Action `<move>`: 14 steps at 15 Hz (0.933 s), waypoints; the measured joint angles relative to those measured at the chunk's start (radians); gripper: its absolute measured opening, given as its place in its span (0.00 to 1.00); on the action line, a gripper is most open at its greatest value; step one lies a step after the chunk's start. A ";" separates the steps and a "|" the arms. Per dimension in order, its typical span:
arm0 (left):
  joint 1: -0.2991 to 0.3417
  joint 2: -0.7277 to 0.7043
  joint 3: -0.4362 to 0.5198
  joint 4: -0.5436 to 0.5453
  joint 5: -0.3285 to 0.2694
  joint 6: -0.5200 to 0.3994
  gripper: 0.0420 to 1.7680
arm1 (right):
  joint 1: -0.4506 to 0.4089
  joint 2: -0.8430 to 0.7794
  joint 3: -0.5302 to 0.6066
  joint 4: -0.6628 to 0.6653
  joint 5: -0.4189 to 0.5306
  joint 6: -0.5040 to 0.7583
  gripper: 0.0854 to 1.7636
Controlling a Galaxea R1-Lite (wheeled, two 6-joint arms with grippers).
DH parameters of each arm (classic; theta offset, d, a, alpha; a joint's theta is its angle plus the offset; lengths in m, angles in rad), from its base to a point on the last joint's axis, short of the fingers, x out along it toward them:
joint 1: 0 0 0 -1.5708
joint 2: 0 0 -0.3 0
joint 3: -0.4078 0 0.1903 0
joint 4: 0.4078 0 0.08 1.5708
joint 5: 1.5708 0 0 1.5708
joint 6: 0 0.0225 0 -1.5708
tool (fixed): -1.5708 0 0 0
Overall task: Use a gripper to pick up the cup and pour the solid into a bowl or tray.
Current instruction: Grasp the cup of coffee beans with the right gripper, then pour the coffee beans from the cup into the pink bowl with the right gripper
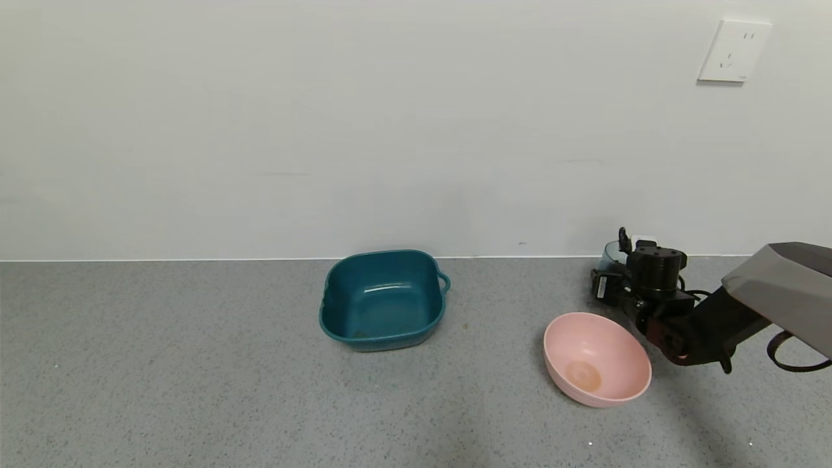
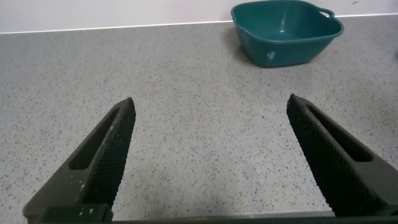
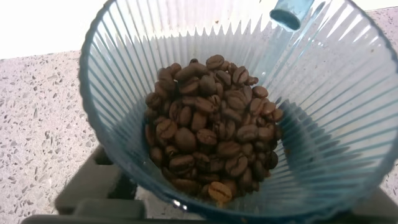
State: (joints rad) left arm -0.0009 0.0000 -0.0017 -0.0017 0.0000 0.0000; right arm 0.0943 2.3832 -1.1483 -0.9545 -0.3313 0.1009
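Observation:
The ribbed grey-blue cup (image 3: 311, 106) fills the right wrist view and holds a heap of dark brown beans (image 3: 211, 137). In the head view only its rim (image 1: 609, 252) shows behind the black wrist, by the wall at the back right. My right gripper (image 1: 616, 263) is closing on the cup, with a grey finger (image 3: 87, 190) showing beside its base. The pale pink bowl (image 1: 624, 387) sits empty just in front of that gripper, tilted. My left gripper (image 2: 211, 106) is open and empty over bare counter; it is out of the head view.
A squarish dark teal tub (image 1: 383, 299) with a side handle stands mid-counter near the wall, and also shows in the left wrist view (image 2: 286, 34). The wall runs along the counter's back edge, with a white socket (image 1: 734, 51) high on the right.

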 joint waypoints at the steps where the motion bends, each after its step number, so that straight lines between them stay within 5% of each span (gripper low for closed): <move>1: 0.000 0.000 0.000 0.000 0.000 0.000 0.99 | 0.001 0.000 0.001 0.000 0.000 0.000 0.76; 14: 0.000 0.000 0.000 0.000 0.000 0.000 0.99 | -0.014 -0.013 0.012 0.007 -0.002 -0.010 0.76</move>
State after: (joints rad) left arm -0.0004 0.0000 -0.0017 -0.0017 0.0000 0.0000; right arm 0.0806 2.3698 -1.1362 -0.9472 -0.3332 0.0913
